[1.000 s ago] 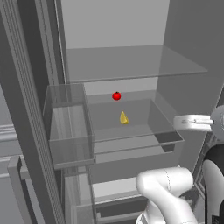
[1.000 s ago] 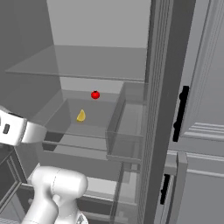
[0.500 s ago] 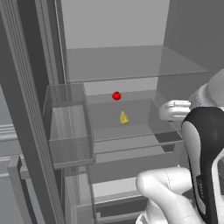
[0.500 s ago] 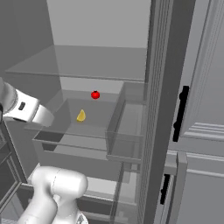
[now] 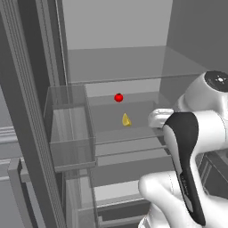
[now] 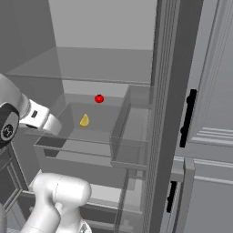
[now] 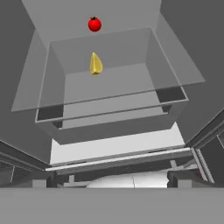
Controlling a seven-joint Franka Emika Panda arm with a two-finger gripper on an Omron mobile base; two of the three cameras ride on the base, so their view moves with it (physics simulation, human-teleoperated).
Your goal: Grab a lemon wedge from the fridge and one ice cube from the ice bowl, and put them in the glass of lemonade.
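Note:
The fridge (image 5: pixel 26 116) stands open, its glass shelves in front of me. The lemon wedge (image 5: pixel 126 120) (image 6: pixel 84 120) (image 7: pixel 96 64), tiny, bright yellow and pointed, sits upright on the middle shelf. My gripper (image 5: pixel 154 119) (image 6: pixel 55 126) hangs just outside the shelf's front right corner, a short way from the wedge and pointing at it. In the hand view its tips stand wide apart and open (image 7: pixel 112 180), with nothing between them, and the wedge lies ahead, slightly left of centre. The ice bowl and the glass of lemonade are out of view.
A small red round fruit (image 5: pixel 118 97) (image 6: pixel 99 98) (image 7: pixel 94 24) sits behind the wedge. A clear door bin (image 5: pixel 69 129) (image 6: pixel 132 132) juts out beside the shelf. Another glass shelf (image 5: pixel 124 67) lies above. Paneled grey cabinets with black handles (image 6: pixel 189 118) stand at the right.
The arm has risen and swung in, carrying the hand from beside the fridge toward the shelf's front, closer to the lemon wedge. The wedge and the red fruit have not moved.

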